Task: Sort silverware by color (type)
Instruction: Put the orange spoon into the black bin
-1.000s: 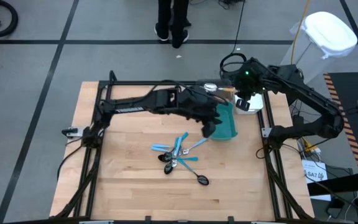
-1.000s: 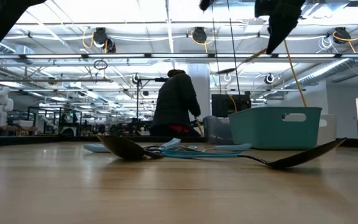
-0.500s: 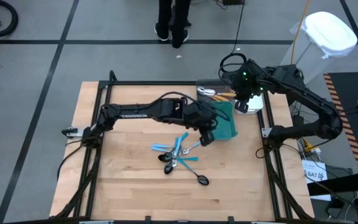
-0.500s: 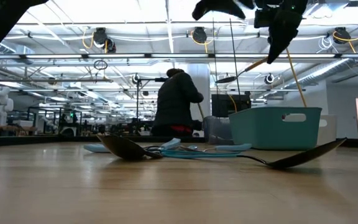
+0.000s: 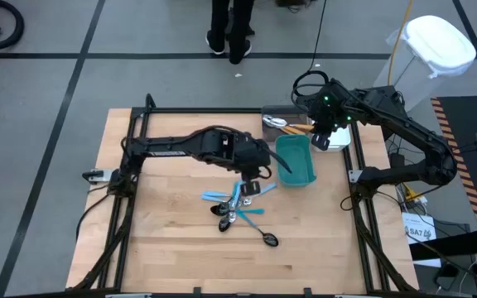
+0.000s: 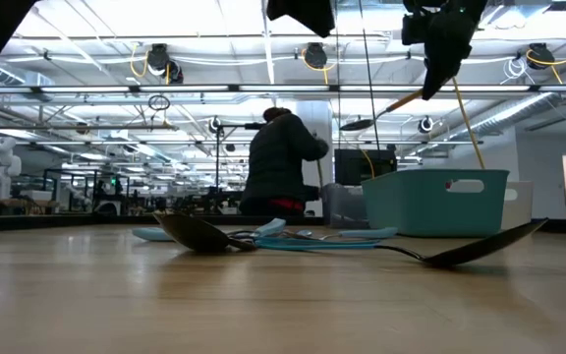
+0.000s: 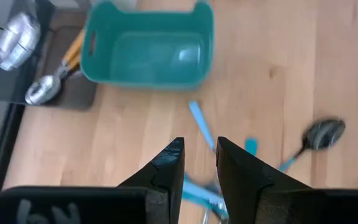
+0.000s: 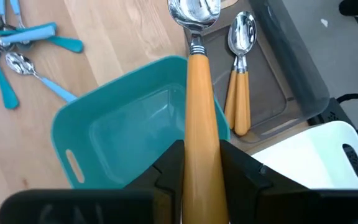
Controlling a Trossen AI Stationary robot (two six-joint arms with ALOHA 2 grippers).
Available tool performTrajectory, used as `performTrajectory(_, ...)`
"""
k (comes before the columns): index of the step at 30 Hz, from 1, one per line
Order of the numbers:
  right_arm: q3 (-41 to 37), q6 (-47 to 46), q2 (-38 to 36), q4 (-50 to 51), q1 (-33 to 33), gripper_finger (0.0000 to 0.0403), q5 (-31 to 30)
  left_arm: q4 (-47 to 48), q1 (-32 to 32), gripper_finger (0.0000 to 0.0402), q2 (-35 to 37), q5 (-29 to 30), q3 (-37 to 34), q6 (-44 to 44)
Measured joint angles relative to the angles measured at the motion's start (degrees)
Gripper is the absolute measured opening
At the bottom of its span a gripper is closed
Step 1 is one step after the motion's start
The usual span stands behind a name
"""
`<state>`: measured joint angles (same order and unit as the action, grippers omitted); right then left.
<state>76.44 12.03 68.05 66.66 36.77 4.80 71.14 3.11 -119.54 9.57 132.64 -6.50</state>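
Observation:
The silverware lies in a loose pile (image 5: 238,207) mid-table: several light-blue-handled pieces (image 7: 199,121), plus dark spoons (image 5: 269,240) lying on the wood. My left gripper (image 5: 252,174) hangs open above the pile's far edge, its fingers (image 7: 200,152) holding nothing. At the far right my right gripper (image 5: 315,131) is shut on an orange-handled spoon (image 8: 199,93). The spoon's silver head (image 8: 194,12) is over the gray bin (image 5: 281,112), where two other orange-handled pieces lie flat. My right gripper pinches the spoon's orange handle (image 8: 201,146) between its two fingers. The handle runs forward along the fingers and past their tips. Its free end is hidden behind the gripper. The spoon is lifted clear and slants down toward its head (image 6: 357,125).
An empty teal bin (image 5: 296,160) stands just right of the pile, beside the gray bin. A white bin (image 8: 316,162) stands under the right arm. A black frame rail (image 5: 222,110) edges the table. A person (image 6: 281,162) stands beyond the far edge.
My left gripper has moved from beside the teal bin toward the table's left, over the pile, tipping to point more steeply down. The teal bin now shows in full. The pile has not moved.

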Motion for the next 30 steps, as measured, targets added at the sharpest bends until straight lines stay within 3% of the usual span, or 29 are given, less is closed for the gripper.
performTrajectory(3, 0.0, -1.6, 0.0, 0.0, -0.3, 0.0070, 0.0, 1.2, 0.0, 0.0092, 1.1, -0.1, -5.7, -0.4)
performTrajectory(7, 0.0, -3.3, 0.0, 0.0, -0.6, 0.0070, 0.2, -4.9, 0.5, 0.0092, 6.5, 0.0, -18.6, -2.4)
performTrajectory(14, 0.0, -3.1, 0.0, -0.1, -0.6, 0.0070, 0.6, -27.2, 0.1, 0.0092, 32.1, 0.8, -52.3, -11.5)
performTrajectory(19, 0.0, -2.7, 1.2, -2.2, -0.4, 0.0070, -0.2, -37.0, -0.7, 0.0092, 48.2, 2.3, -68.1, -20.0)
performTrajectory(24, 0.0, -3.0, 4.6, -5.2, -0.4, 0.0070, -0.4, -38.8, 0.4, 0.0092, 57.4, 9.8, -74.5, -24.2)
performTrajectory(30, 0.0, -2.9, 9.4, -6.2, 0.0, 0.0070, -0.5, -31.7, 0.7, 0.0092, 60.1, 11.5, -72.7, -21.8)
